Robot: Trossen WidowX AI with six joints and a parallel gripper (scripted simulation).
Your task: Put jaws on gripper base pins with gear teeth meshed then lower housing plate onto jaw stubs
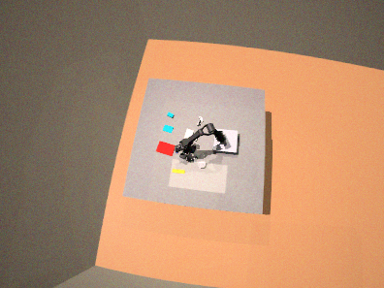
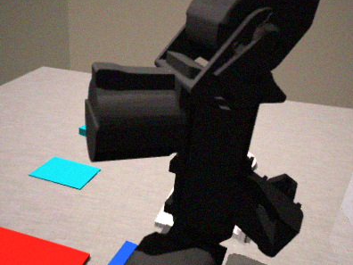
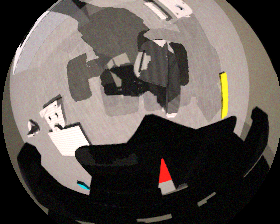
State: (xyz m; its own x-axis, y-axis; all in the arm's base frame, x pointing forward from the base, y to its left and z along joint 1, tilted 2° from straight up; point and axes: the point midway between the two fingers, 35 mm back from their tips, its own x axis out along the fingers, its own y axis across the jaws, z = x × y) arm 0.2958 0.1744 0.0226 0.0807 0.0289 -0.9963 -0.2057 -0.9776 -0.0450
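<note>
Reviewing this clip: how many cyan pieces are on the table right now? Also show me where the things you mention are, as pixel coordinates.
2. A flat cyan square point(image 1: 168, 129) point(image 2: 65, 173) lies beyond the red sheet point(image 1: 166, 148) point(image 2: 36, 249); a smaller cyan block point(image 1: 171, 115) point(image 2: 82, 130) sits farther beyond, partly hidden in the exterior view.

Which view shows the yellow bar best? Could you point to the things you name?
Wrist: the yellow bar point(image 1: 178, 171) point(image 3: 224, 95) is largest there, its long side clear to see. Top shows it too, uncovered but tiny, a thin strip. Exterior doesn't show it at all.

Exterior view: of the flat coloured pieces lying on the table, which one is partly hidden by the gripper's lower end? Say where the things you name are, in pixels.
The blue one point(image 2: 122, 253), at the bottom edge; the red point(image 2: 40, 249) and larger cyan point(image 2: 64, 173) pieces lie clear of the gripper.
</note>
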